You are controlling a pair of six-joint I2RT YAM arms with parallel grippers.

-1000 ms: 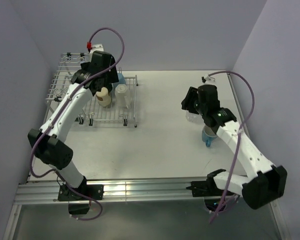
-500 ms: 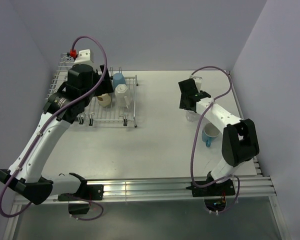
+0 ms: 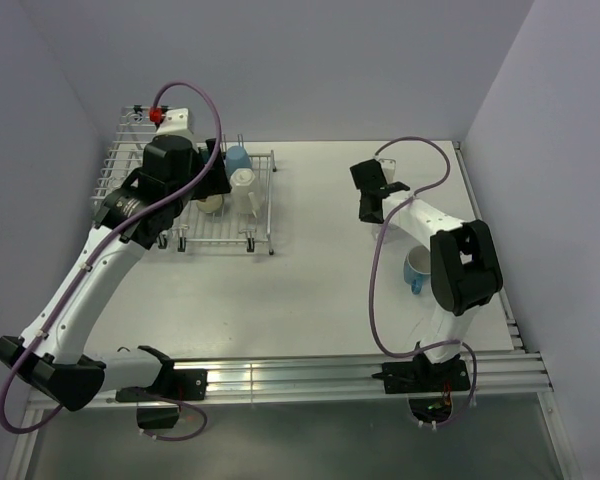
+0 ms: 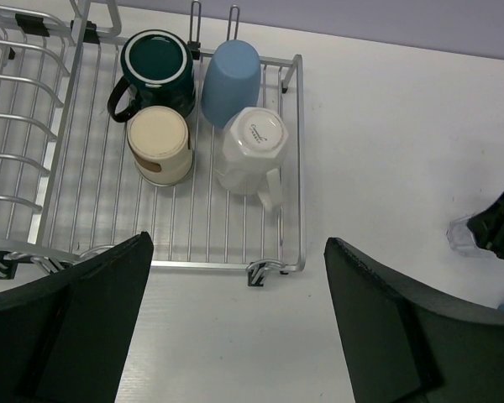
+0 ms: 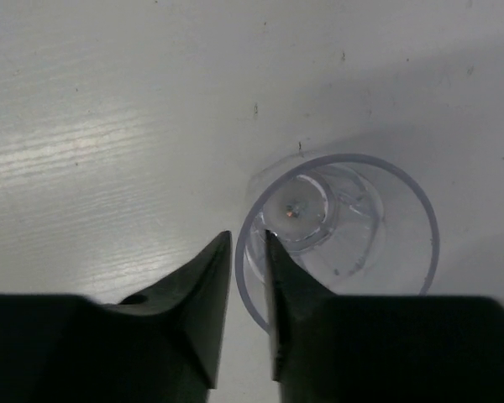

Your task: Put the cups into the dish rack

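Observation:
The dish rack point(image 4: 227, 235) holds a dark teal mug point(image 4: 155, 71), a blue tumbler point(image 4: 231, 80), a cream mug point(image 4: 160, 144) and a white upside-down mug point(image 4: 252, 155). My left gripper point(image 4: 239, 252) is open and empty, above the rack's near edge; it also shows in the top view point(image 3: 212, 183). My right gripper point(image 5: 249, 243) is closing on the rim of the clear glass point(image 5: 353, 218), one finger inside and one outside. The glass stands upright on the table. The blue mug with white inside point(image 3: 417, 270) sits right of it. No steel cup is in view.
The rack point(image 3: 130, 170) stands at the table's back left, with its taller basket section by the left wall. The right arm point(image 3: 450, 240) stretches over the blue mug. Walls close in the left, back and right sides.
My left gripper has moved up above the rack. My right gripper has moved to the clear glass and started closing on its rim.

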